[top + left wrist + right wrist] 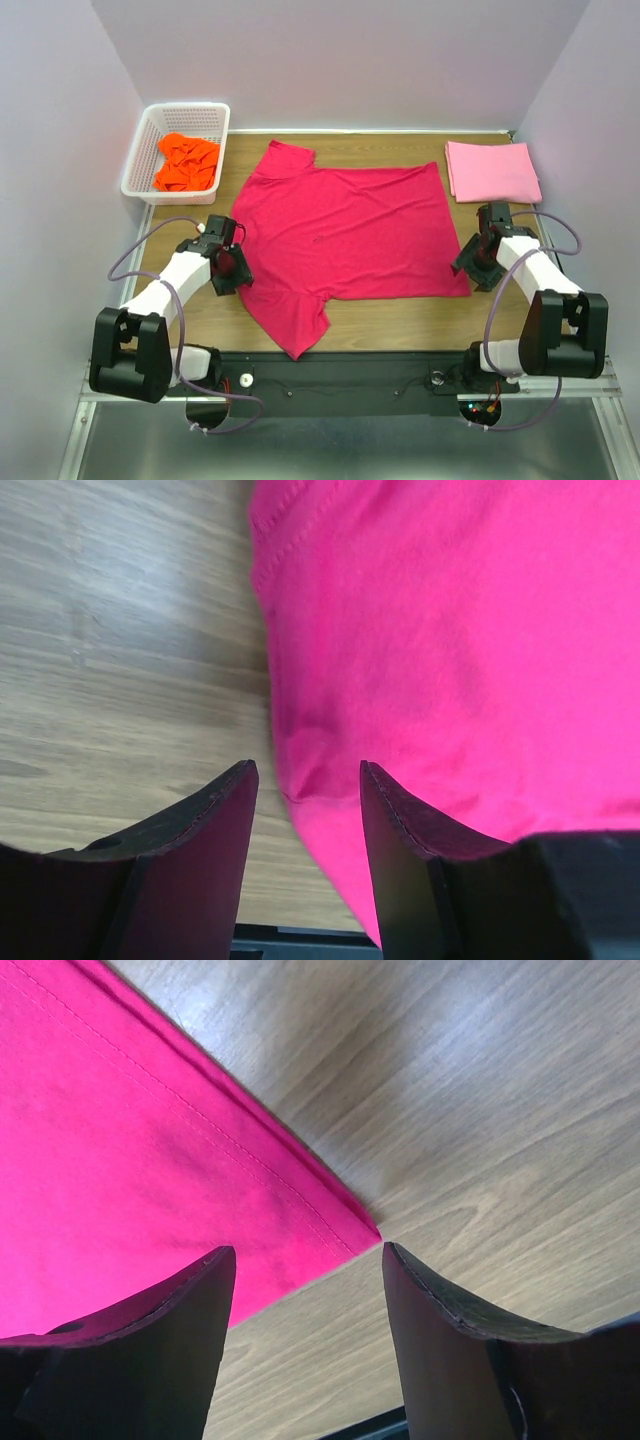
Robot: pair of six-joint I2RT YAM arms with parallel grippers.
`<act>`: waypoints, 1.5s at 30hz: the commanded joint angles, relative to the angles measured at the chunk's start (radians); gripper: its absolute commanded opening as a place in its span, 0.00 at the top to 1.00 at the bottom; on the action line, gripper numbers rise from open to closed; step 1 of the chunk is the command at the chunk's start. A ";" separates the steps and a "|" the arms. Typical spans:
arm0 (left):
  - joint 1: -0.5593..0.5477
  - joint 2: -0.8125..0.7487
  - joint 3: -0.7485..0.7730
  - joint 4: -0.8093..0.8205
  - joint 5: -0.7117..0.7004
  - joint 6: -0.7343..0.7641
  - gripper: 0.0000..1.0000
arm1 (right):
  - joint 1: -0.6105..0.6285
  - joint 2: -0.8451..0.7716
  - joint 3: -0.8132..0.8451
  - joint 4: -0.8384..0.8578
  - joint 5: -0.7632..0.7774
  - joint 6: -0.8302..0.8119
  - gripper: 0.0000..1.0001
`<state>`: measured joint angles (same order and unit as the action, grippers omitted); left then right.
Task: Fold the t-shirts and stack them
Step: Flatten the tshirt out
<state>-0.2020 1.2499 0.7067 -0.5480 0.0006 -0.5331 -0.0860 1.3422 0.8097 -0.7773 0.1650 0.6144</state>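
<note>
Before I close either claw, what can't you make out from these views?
Top view: the left claw and right claw hide their own fingertips, so their height above the red t-shirt is unclear.
Wrist views: frame edges cut off most of that shirt; only a side edge and a hem corner show.
Orange t-shirt: crumpled, partly behind the basket wall.
Pink t-shirt: fold layers too small to tell.
</note>
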 commanded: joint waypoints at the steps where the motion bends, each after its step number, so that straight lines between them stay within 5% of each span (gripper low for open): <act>1: -0.036 -0.033 -0.038 -0.044 0.055 -0.034 0.45 | -0.011 -0.055 -0.007 0.007 0.022 0.008 0.34; 14: -0.077 0.009 -0.032 -0.029 0.007 -0.085 0.50 | -0.015 -0.090 -0.035 0.010 -0.045 0.035 0.34; 20: -0.079 0.037 0.028 -0.121 -0.140 -0.080 0.50 | -0.015 -0.086 -0.040 0.021 -0.067 0.025 0.35; 36: -0.135 0.181 0.062 -0.115 -0.129 -0.088 0.51 | -0.014 -0.114 -0.066 0.061 -0.081 0.015 0.35; 45: -0.137 0.158 0.062 -0.129 -0.117 -0.067 0.97 | -0.026 -0.100 -0.069 0.013 -0.012 0.051 0.40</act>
<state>-0.3344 1.4258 0.7555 -0.6430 -0.1085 -0.6106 -0.0959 1.2480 0.7242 -0.7494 0.0994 0.6369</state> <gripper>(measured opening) 0.095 0.617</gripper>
